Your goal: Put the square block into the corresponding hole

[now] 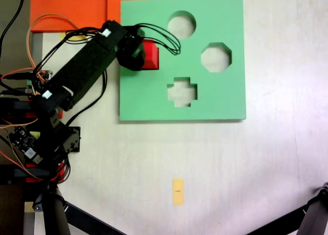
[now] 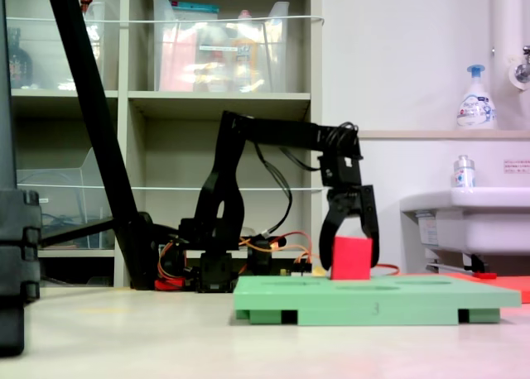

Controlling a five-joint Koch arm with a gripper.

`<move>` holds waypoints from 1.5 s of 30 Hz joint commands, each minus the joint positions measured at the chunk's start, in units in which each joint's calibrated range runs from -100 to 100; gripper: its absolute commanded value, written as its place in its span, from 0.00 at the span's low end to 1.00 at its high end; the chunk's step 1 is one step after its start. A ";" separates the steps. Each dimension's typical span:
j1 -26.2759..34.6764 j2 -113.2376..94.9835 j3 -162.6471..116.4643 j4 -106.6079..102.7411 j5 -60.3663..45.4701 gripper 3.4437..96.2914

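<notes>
The end effector hangs with its two fingers closed on either side of the red cube, apparently gripping it. The cube stands upright on the green foam board, at the board's left part in the first exterior view, its base apparently in the square hole. The board lies flat on the pale tabletop.

block on board, first exterior view's left | cutouts right of it | fingers flanking block
</notes>
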 commanded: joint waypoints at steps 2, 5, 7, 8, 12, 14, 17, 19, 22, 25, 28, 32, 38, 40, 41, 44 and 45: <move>-0.29 2.63 1.53 1.61 -0.78 0.16; -0.68 3.33 1.53 1.61 -1.22 0.17; -0.88 4.03 1.53 1.61 -1.51 0.19; -0.88 4.17 1.53 1.61 -1.51 0.20; -0.93 5.14 1.53 1.90 -1.51 0.39; -0.93 5.56 1.53 2.96 -1.51 0.53; -0.98 5.70 1.43 3.25 -1.47 0.58; -0.98 5.56 1.23 3.06 -1.42 0.71; -0.93 4.86 1.23 2.77 -1.42 0.86; -0.83 3.89 1.23 2.67 -1.42 0.97; -0.73 1.93 1.53 2.67 -1.42 0.98; -0.73 -7.01 1.53 2.57 -1.42 0.98; -2.93 -23.35 1.53 2.67 -4.59 0.97; -4.69 -30.05 1.63 2.57 -7.52 0.85; -6.01 -34.38 1.63 2.29 -8.79 0.78; -9.47 -43.46 4.32 2.19 -16.56 0.76; -10.45 -46.39 4.72 2.00 -19.73 0.76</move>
